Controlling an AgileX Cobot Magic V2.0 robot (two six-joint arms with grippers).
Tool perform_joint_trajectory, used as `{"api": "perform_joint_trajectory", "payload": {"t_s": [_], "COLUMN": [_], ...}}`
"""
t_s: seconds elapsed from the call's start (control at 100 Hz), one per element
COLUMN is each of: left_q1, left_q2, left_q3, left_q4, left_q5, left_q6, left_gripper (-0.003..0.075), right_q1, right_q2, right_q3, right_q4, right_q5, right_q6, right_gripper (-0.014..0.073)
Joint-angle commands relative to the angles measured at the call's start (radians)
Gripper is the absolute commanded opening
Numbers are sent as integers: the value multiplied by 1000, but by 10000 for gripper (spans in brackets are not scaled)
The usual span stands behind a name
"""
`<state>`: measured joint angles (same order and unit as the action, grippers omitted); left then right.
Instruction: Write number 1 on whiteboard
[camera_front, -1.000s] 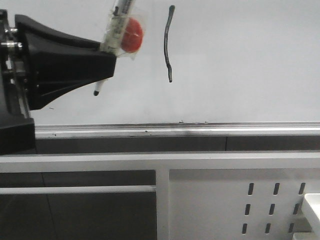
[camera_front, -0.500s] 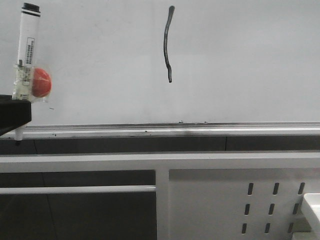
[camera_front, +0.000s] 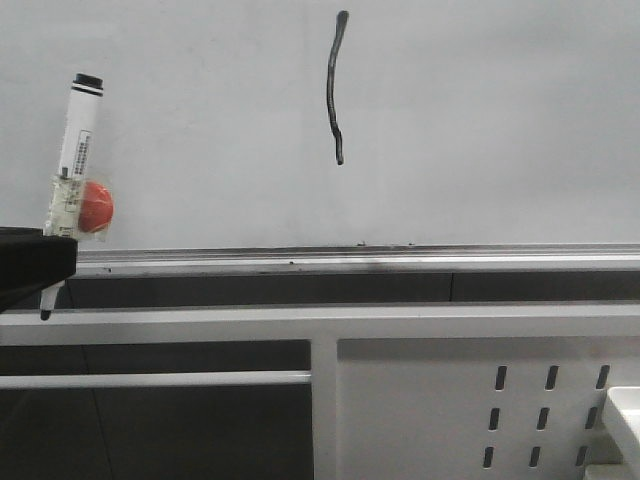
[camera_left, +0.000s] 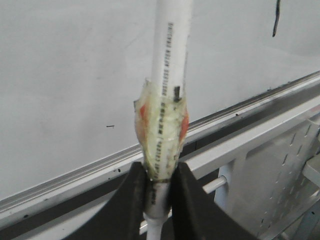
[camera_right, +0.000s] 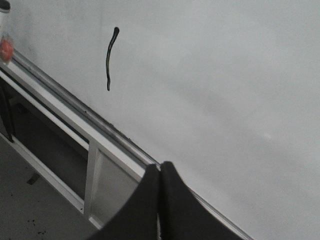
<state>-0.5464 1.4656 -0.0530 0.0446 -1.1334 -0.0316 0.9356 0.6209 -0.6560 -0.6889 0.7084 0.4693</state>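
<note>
My left tool (camera_left: 156, 187) grips the white taped marker pen (camera_front: 72, 150) upright, clear of the glossy whiteboard (camera_front: 480, 120), well away from the wavy black number 1 (camera_front: 337, 85). My right tool (camera_right: 160, 200) is closed, empty.

The left gripper (camera_front: 35, 268), clamped on the marker pen (camera_front: 72, 160), drops to the front view's lower-left edge, well away from the number 1 (camera_front: 337, 85); the pen swings from tilted to nearly upright.
</note>
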Motion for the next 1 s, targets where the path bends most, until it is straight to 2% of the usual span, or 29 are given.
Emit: {"api": "perform_joint_trajectory", "payload": {"t_s": [0.0, 0.44, 0.99], "left_q1": [-5, -5, -5], "left_q2": [-16, -16, 17], "left_q3": [-21, -128, -189], "left_q4": [-23, 22, -81], "left_q5": [-227, -227, -227], "left_q6": [1, 1, -10], "left_gripper": [-20, -20, -20], "right_q1": [1, 1, 1], "right_q2": [-3, -3, -3], "right_q3": [-10, -7, -7], "right_q4": [-52, -81, -98], "right_q5": [-42, -49, -51], "right_q6": [6, 6, 6], "right_gripper": [-68, -69, -69]}}
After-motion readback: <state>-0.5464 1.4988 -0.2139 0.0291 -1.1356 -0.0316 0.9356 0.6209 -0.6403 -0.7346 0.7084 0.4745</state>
